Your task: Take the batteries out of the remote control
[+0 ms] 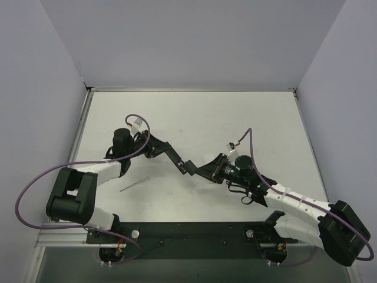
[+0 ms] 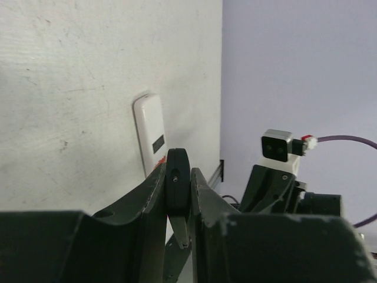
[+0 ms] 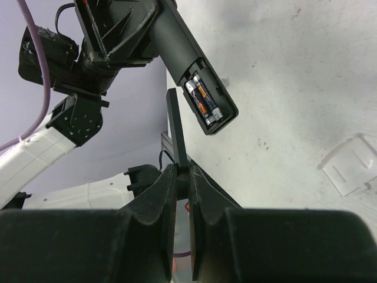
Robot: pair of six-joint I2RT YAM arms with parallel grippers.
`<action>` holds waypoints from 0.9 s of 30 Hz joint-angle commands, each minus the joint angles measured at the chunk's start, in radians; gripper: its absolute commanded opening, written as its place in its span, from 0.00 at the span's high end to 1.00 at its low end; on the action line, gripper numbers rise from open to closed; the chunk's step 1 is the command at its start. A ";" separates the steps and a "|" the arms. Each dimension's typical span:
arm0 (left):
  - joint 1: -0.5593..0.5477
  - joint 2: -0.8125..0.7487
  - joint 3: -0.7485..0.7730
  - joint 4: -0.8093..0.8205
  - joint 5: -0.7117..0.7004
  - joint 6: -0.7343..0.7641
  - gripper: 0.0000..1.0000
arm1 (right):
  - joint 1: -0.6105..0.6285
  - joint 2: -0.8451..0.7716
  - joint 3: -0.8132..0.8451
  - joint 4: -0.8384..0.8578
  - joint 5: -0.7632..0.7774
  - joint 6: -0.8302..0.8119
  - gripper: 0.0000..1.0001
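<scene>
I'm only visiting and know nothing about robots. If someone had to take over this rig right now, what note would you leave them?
Left claw: shut on the slim black remote control, holding it with the battery bay open and facing the other claw.
Right claw: shut on a thin black flat strip whose tip is near the bay. I cannot tell whether the strip is the cover.
Batteries: two small dark cylindrical batteries sit side by side in the bay.
Done: the bay is exposed.
Left: get both batteries out.
</scene>
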 commanded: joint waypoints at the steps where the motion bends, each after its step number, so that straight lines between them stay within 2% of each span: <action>1: -0.001 -0.001 0.097 -0.209 -0.046 0.237 1.00 | -0.017 -0.068 0.009 -0.091 0.055 -0.054 1.00; 6: -0.008 0.078 0.143 -0.254 -0.042 0.288 1.00 | -0.052 -0.118 0.030 -0.248 0.126 -0.116 1.00; 7: -0.019 0.110 0.177 -0.272 -0.042 0.318 1.00 | -0.061 -0.124 0.033 -0.324 0.141 -0.134 1.00; 10: -0.051 0.170 0.267 -0.395 -0.068 0.398 1.00 | -0.115 -0.153 0.038 -0.440 0.196 -0.163 1.00; 12: -0.059 0.202 0.304 -0.470 -0.079 0.429 1.00 | -0.170 -0.164 0.032 -0.483 0.219 -0.183 1.00; 16: -0.067 0.277 0.352 -0.467 -0.048 0.441 1.00 | -0.262 -0.164 0.025 -0.529 0.213 -0.209 1.00; 21: -0.108 0.341 0.449 -0.559 -0.046 0.496 1.00 | -0.325 -0.156 0.021 -0.575 0.244 -0.228 1.00; 25: -0.133 0.401 0.499 -0.647 -0.056 0.542 0.91 | -0.350 -0.132 0.012 -0.600 0.265 -0.238 1.00; 27: -0.139 0.418 0.516 -0.659 -0.051 0.547 0.83 | -0.360 -0.115 0.004 -0.600 0.270 -0.241 1.00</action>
